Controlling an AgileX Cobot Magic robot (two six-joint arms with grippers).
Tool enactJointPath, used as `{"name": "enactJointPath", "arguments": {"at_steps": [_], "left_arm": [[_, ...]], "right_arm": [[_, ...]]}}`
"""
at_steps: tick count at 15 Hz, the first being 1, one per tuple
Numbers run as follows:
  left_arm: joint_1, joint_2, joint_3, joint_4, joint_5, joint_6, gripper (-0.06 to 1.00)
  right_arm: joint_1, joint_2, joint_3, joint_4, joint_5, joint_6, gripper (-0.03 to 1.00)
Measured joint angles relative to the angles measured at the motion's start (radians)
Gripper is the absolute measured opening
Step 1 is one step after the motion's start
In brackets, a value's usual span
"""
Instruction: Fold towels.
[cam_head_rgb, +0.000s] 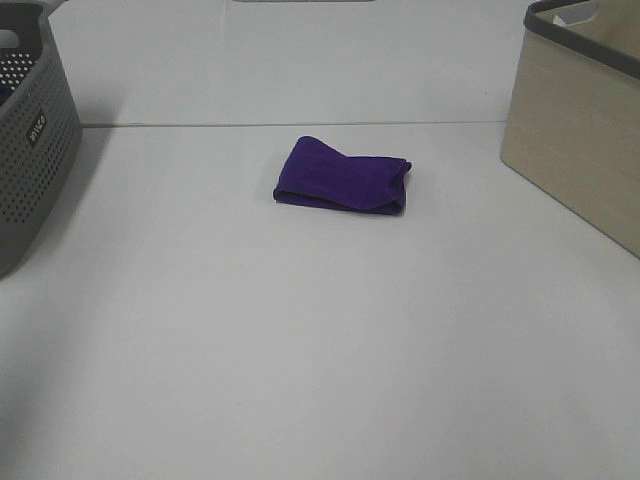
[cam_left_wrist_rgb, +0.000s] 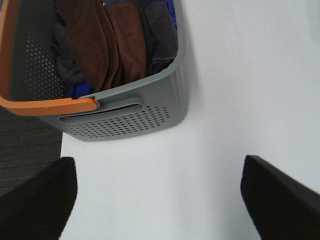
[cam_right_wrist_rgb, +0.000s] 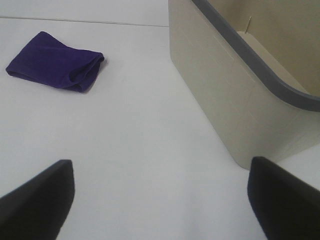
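Note:
The deep purple towel (cam_head_rgb: 342, 176) lies folded in a compact bundle on the white table, a little beyond the middle. It also shows in the right wrist view (cam_right_wrist_rgb: 55, 63). Neither gripper shows in the exterior high view. My left gripper (cam_left_wrist_rgb: 159, 200) is open and empty above bare table beside the grey basket. My right gripper (cam_right_wrist_rgb: 161, 200) is open and empty above bare table next to the beige basket, well away from the towel.
A grey perforated basket (cam_head_rgb: 28, 140) with an orange handle stands at the far left; it (cam_left_wrist_rgb: 125, 120) holds brown, grey and blue cloths (cam_left_wrist_rgb: 107, 40). A beige basket (cam_head_rgb: 580, 130) with a grey rim stands at the far right, also in the right wrist view (cam_right_wrist_rgb: 225, 100).

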Motion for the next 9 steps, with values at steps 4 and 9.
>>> {"name": "enactJointPath", "arguments": {"at_steps": [4, 9], "left_arm": [[0.0, -0.155, 0.139, 0.018, -0.033, 0.0, 0.81], [0.0, -0.238, 0.225, -0.003, -0.041, 0.0, 0.81]], "right_arm": [[0.058, -0.126, 0.003, 0.101, 0.052, -0.112, 0.91], [0.183, -0.242, 0.006, 0.051, 0.184, -0.074, 0.9]]}}
